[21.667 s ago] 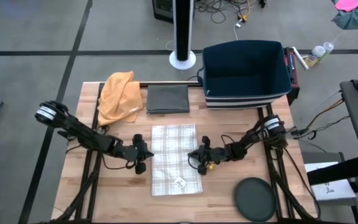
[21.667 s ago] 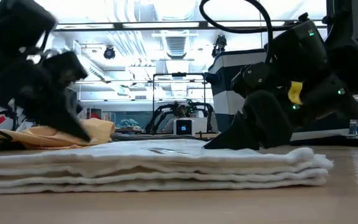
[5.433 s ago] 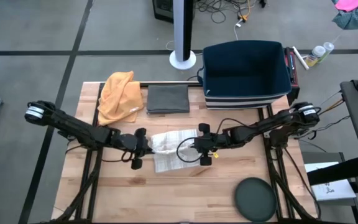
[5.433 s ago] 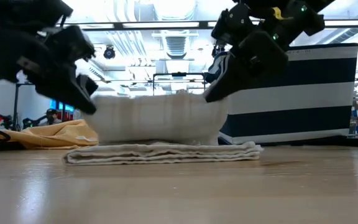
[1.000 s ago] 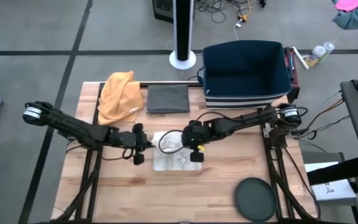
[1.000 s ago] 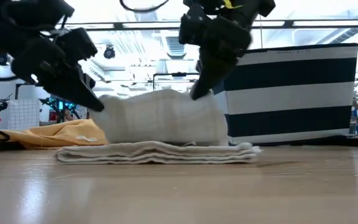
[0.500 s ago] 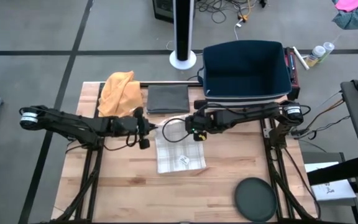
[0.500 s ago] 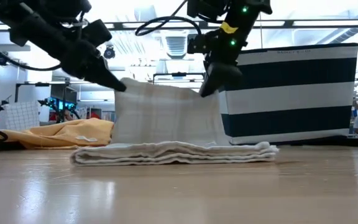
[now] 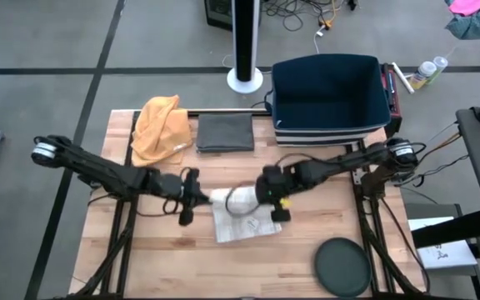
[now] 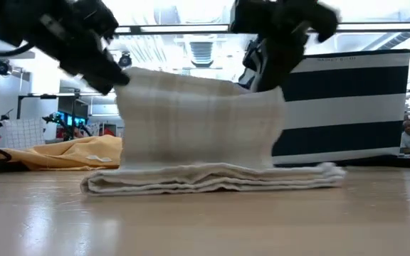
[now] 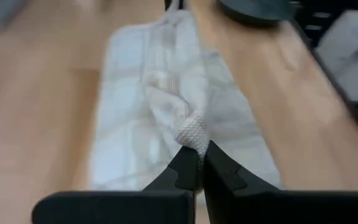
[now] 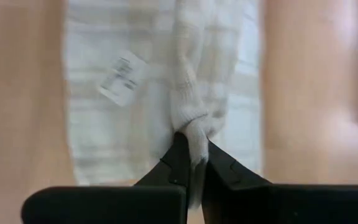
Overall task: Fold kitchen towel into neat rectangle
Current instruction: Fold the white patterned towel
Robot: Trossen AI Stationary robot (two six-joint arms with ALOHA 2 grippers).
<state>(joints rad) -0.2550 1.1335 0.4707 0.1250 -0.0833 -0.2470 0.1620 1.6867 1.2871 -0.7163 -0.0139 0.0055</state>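
Presently mid-fold: left gripper (image 9: 192, 197) and right gripper (image 9: 267, 197) each clamped on corner of kitchen towel (image 9: 244, 223), raised edge stretched between them above folded layers, bench (image 9: 140, 258) centre. Next, likely: carry edge over, lay flush, release together.

Both grippers (left gripper (image 9: 195, 197), right gripper (image 9: 261, 198)) now sit higher than where they were, holding the towel (image 9: 242, 222) edge up above its folded stack.
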